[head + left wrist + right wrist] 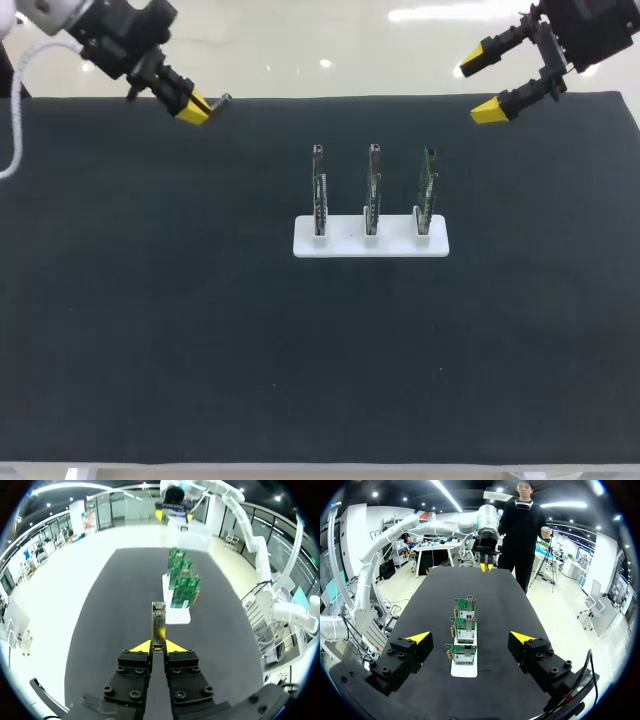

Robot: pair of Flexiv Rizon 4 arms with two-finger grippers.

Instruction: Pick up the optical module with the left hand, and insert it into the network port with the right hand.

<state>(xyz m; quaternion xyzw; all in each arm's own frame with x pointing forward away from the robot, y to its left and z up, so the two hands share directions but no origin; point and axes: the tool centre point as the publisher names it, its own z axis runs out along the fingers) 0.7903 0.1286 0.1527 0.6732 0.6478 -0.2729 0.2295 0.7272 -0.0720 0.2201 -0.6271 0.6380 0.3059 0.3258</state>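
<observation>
A slim metal optical module [158,625] sticks out forward from between the yellow tips of my left gripper [158,645], which is shut on it. In the head view that gripper [192,107] hangs over the table's far left edge with the module's end [224,99] poking out to the right. A white stand [371,240] in the table's middle holds three upright green circuit boards [372,186] with network ports; they show ahead of the module [181,580] and ahead of my right gripper [462,638]. My right gripper [482,88] hovers open above the far right edge, holding nothing.
The black table mat [180,330] spreads wide around the white stand. My left arm's gripper [485,566] shows far beyond the boards in the right wrist view; my right arm's gripper [172,510] shows beyond them in the left wrist view.
</observation>
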